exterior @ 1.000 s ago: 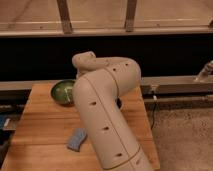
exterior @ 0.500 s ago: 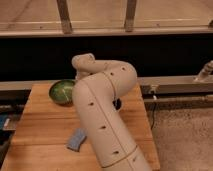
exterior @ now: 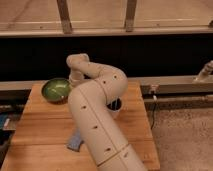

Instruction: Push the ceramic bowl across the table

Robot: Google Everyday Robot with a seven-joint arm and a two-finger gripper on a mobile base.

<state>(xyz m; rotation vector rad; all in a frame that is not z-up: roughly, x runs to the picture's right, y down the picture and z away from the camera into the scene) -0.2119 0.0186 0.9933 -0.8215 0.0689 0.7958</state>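
Hand (exterior: 76,79) beside ceramic bowl (exterior: 56,89), arm bent.

Gripper (exterior: 76,79) at far side of table (exterior: 42,125), mostly hidden behind arm (exterior: 95,120). Ceramic bowl (exterior: 56,89) on table just left of gripper, close beside it; contact not discernible. Sponge (exterior: 75,140) on table well nearer camera than gripper, partly covered by arm. Arm crosses table from near right edge up toward gripper. Railing (exterior: 107,31) beyond gripper, behind table.
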